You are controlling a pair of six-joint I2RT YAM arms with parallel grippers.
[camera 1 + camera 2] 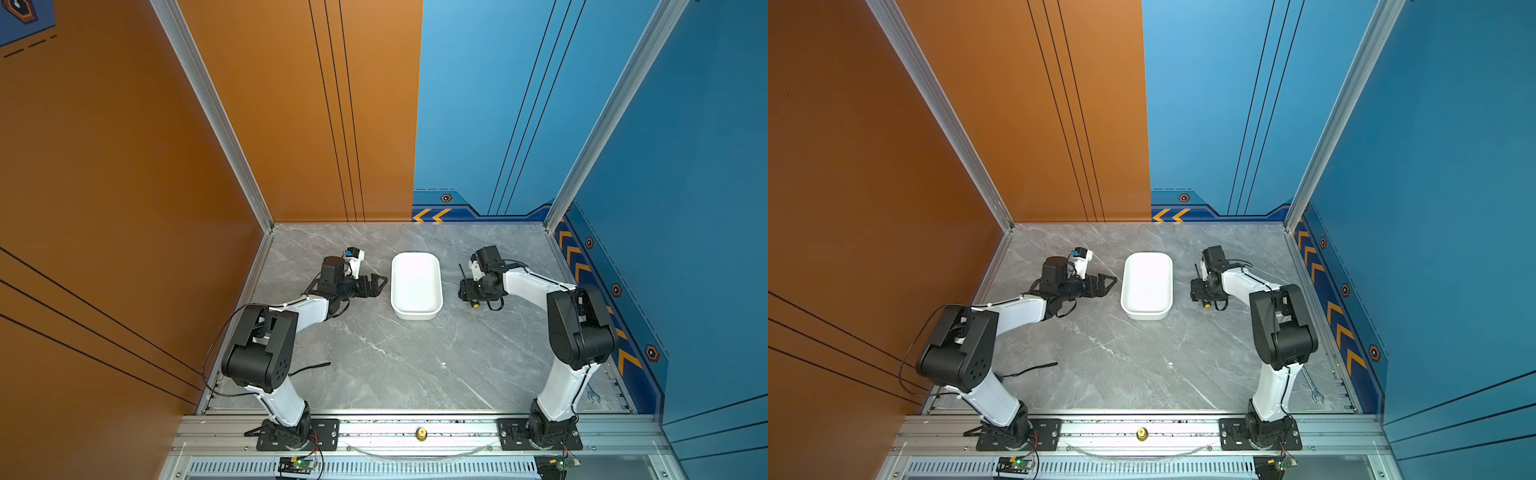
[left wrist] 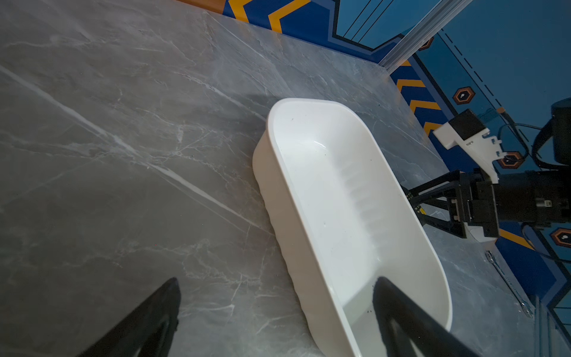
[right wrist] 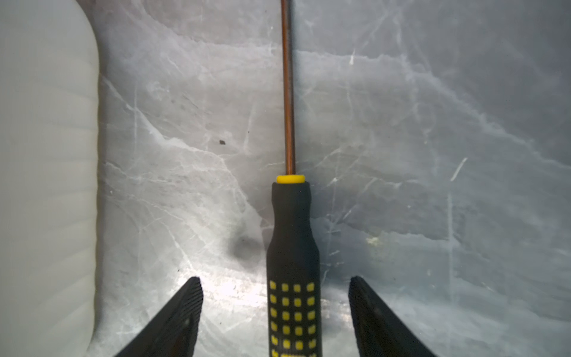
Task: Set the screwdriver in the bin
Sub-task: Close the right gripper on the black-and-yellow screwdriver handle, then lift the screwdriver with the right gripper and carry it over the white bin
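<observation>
I've grey marble table (image 1: pixel 395 365), orange-blue walls (image 1: pixel 291 104), bin (image 1: pixel 415 286) beside screwdriver (image 3: pixel 293 247), right gripper (image 3: pixel 275 279) spread astride its handle, left gripper (image 2: pixel 277 279) spread

The screwdriver (image 3: pixel 293 247) lies flat on the grey marbled table (image 3: pixel 432 154), with its thin shaft pointing far and its black, yellow-dotted handle on the near side. A yellow collar marks the joint between shaft and handle. The right gripper (image 3: pixel 275 280) straddles the handle with its jaws apart, one on each side. Bare table shows in both gaps, and neither jaw touches the tool. The bin (image 3: pixel 46 185) stands to the left, its white ribbed outer wall parallel to the shaft and clear of it. A small dark speck (image 3: pixel 222 142) sits on the table between them.
</observation>
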